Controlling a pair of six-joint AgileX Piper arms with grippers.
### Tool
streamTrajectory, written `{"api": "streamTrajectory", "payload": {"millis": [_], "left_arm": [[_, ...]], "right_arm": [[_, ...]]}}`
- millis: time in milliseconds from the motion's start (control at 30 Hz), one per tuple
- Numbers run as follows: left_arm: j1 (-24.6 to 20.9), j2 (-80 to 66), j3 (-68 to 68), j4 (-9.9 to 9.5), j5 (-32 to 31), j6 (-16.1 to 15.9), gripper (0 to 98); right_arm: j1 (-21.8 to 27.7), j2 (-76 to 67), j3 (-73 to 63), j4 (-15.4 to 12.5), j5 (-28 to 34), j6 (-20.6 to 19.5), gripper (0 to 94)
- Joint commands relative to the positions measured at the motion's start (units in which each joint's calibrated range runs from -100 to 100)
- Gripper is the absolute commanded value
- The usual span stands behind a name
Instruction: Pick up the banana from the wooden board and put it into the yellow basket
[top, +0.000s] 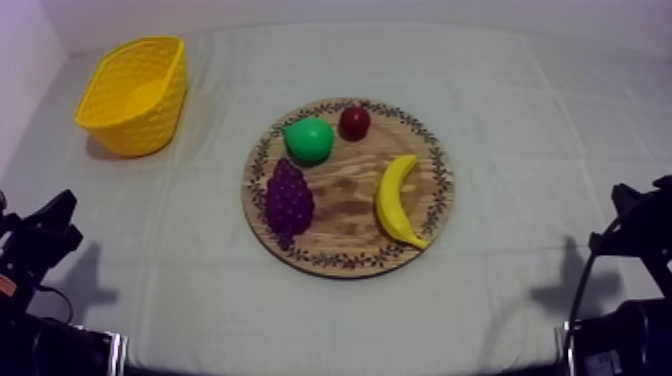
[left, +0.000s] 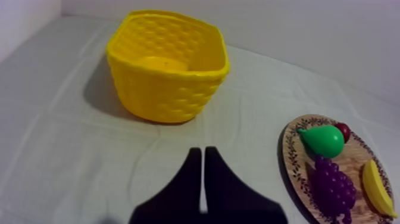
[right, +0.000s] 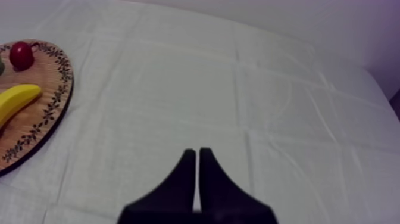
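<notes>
A yellow banana (top: 398, 202) lies on the right half of the round wooden board (top: 345, 188), which sits mid-table. The banana (left: 377, 189) also shows at the board's (left: 294, 161) far edge in the left wrist view, and the banana (right: 16, 100) on the board (right: 47, 113) in the right wrist view. The yellow basket (top: 135, 94) stands at the back left, empty (left: 168, 67). My left gripper (top: 50, 228) hovers above the table at the left, shut on nothing (left: 203, 156). My right gripper (top: 628, 205) hovers above the table at the right, shut (right: 197, 156), well apart from the board.
On the board also lie a green pear (top: 308, 139), a small red fruit (top: 354, 122) and purple grapes (top: 288, 200). Bare cloth spreads between the board and both arms. A wall rises behind the table and at its left.
</notes>
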Motion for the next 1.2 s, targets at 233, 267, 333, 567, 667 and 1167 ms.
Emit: {"api": "streamTrajectory", "payload": {"millis": [233,267,333,567,667,1167], "left_arm": [[0.02,0.0,0.03,-0.01,0.01,-0.02,0.1],[0.02,0.0,0.03,-0.01,0.01,-0.02,0.1],[0.02,0.0,0.03,-0.01,0.01,-0.02,0.1],[0.02,0.0,0.03,-0.01,0.01,-0.02,0.1],[0.02,0.0,0.03,-0.01,0.01,-0.31,0.1],[0.12,0.0,0.03,-0.01,0.01,1.08,0.1]], "right_arm": [[0.0,-0.02,0.02,0.01,-0.01,0.01,0.3],[0.0,-0.02,0.02,0.01,-0.01,0.01,0.3],[0.0,-0.02,0.02,0.01,-0.01,0.01,0.3],[0.0,-0.02,0.02,0.01,-0.01,0.01,0.3],[0.0,-0.02,0.02,0.01,-0.01,0.01,0.3],[0.0,-0.02,0.02,0.01,-0.01,0.01,0.3]]}}
